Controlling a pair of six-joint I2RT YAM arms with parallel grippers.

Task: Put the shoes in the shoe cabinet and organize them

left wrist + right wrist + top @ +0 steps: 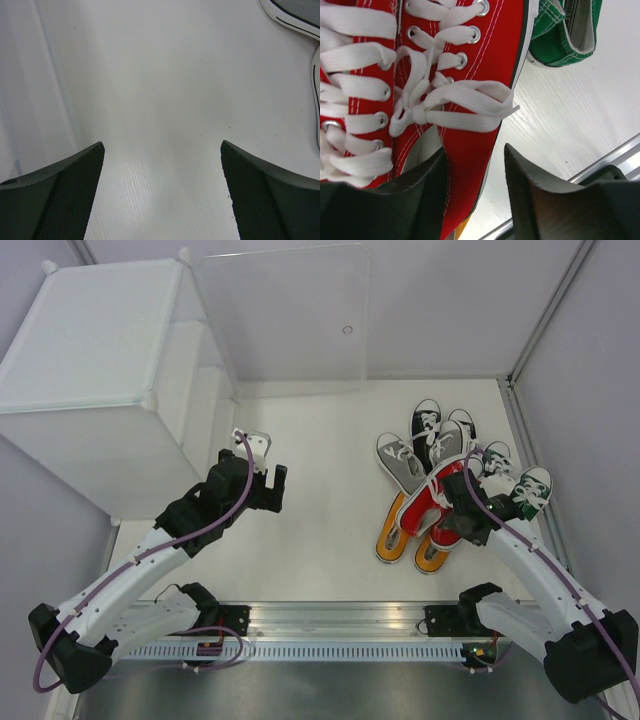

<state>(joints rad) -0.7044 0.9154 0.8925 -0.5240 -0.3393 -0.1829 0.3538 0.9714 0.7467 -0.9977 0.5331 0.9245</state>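
I am watching the red shoe (485,60) lying among the shoes (440,480) heaped on the table (320,440), well right of the shoe cabinet (90,360), with a green shoe (560,30) just beside it. The right gripper (475,150) is straddling its side wall, one finger inside the opening and one outside. It is not clamping yet. Nearer the cabinet, the left gripper (162,145) is hovering over the table, fingers wide apart.
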